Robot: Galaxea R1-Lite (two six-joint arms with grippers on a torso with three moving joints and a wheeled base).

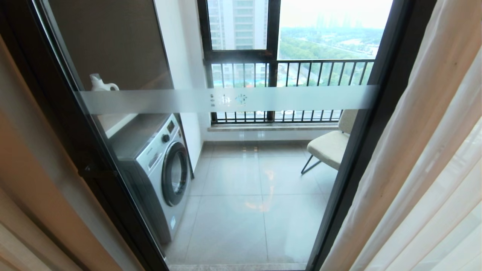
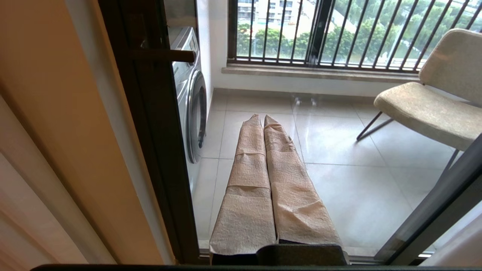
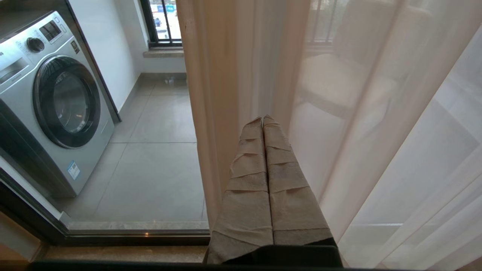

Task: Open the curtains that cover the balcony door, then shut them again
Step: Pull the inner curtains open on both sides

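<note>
Left gripper (image 2: pixel 262 117): its two tape-wrapped fingers (image 2: pixel 248 180) are pressed together along their whole length, pinching nothing, and point through the glass at the balcony floor.
Right gripper (image 3: pixel 263 119): its wrapped fingers (image 3: pixel 280 180) are pressed together too, holding nothing; their tips lie just in front of the sheer layer, contact not clear.
Curtains (image 1: pixel 425 158): drawn aside, gathered at both sides of the opening; the sheer white folds (image 3: pixel 369 124) hang straight ahead of the right fingertips and off to their right, and a tan fold (image 2: pixel 56 124) hangs to the left of the left fingers.
Balcony door (image 1: pixel 241 99): uncovered, just past both pairs of fingertips; dark frame (image 2: pixel 150 124) left of the left fingers, with a small handle (image 2: pixel 165 55), and a frosted band across the glass.
Washing machine (image 3: pixel 56 105): beyond the glass, ahead and left of both grippers.
Chair (image 2: pixel 433 101): beyond the glass, ahead and right of the left fingers.
Railed window (image 1: pixel 286 71): farthest, past the tiled floor (image 1: pixel 244 210).
</note>
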